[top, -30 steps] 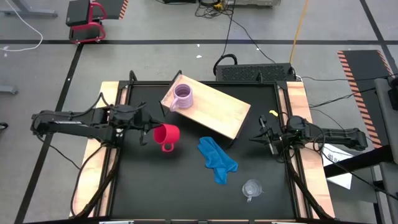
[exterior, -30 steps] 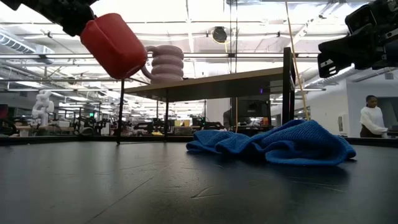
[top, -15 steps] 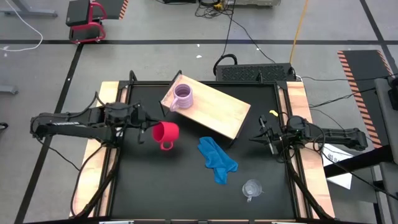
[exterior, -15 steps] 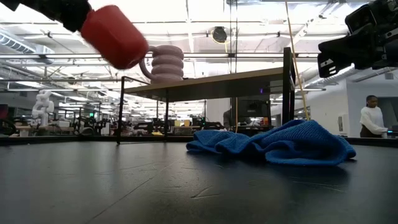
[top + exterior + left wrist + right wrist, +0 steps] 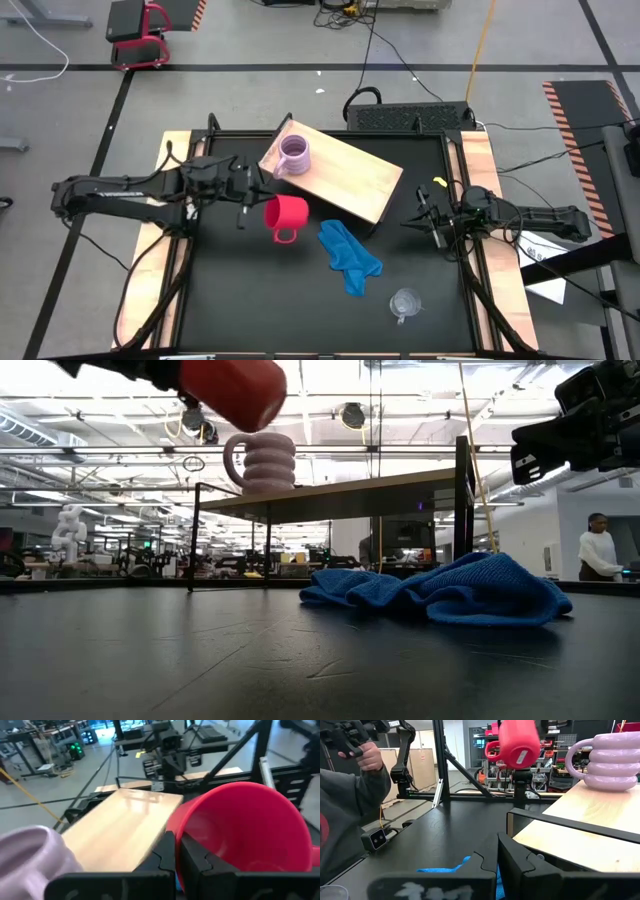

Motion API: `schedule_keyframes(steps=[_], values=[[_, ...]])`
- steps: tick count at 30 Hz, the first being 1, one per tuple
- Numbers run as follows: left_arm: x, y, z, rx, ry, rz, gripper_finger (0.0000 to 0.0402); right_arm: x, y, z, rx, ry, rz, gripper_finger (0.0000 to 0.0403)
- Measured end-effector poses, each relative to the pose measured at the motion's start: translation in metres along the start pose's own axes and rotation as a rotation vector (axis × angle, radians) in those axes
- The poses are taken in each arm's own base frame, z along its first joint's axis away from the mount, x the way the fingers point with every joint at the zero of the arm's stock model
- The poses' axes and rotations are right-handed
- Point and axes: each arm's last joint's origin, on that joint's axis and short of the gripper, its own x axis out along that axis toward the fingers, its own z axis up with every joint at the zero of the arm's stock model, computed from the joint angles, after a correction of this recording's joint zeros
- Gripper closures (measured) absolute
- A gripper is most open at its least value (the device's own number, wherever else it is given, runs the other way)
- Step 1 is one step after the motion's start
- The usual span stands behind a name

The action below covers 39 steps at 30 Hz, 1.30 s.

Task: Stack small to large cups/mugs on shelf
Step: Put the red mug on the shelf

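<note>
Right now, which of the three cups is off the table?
The red mug, shut in the left tool. The lilac mug stands on the shelf; the clear cup sits on the tabletop.

No legible text, labels, brands, numbers or signs in any view except the brand name TROSSEN on the left arm; distant room fixtures too small or blurred to read.

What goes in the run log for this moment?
left gripper: shut on red mug, lifted beside shelf | lilac mug: on shelf | clear cup: on table | right gripper: shut, idle
</note>
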Motion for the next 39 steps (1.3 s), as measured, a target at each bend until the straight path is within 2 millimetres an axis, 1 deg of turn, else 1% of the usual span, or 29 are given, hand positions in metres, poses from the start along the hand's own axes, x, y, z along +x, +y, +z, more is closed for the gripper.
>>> schedule_keyframes(steps=[4,9,14,16,19,29,39], values=[[0.01,0.013,0.016,0.023,-0.009,-0.001,0.0397,0.0,0.0,0.0,0.0,0.0,0.0,0.0403],[0.01,0.034,0.043,0.052,-0.035,0.033,0.0397,0.0,0.0,0.0,0.0,0.0,0.0,0.0403],[0.012,0.054,0.065,0.053,-0.015,0.019,0.0397,0.0,0.0,0.0,0.0,0.0,0.0,0.0403],[0.015,0.063,0.07,0.049,0.021,0.021,0.0397,0.0,0.0,0.0,0.0,0.0,0.0,0.0403],[0.022,0.074,0.077,0.039,0.064,0.001,0.0397,0.0,0.0,0.0,0.0,0.001,0.0,0.0403],[0.04,0.097,0.098,0.078,0.148,-0.054,0.0397,0.0,0.0,0.0,0.0,0.001,0.0,0.0403],[0.051,0.118,0.103,0.097,0.171,-0.056,0.0397,0.0,0.0,0.0,0.0,0.001,0.0,0.0403]])
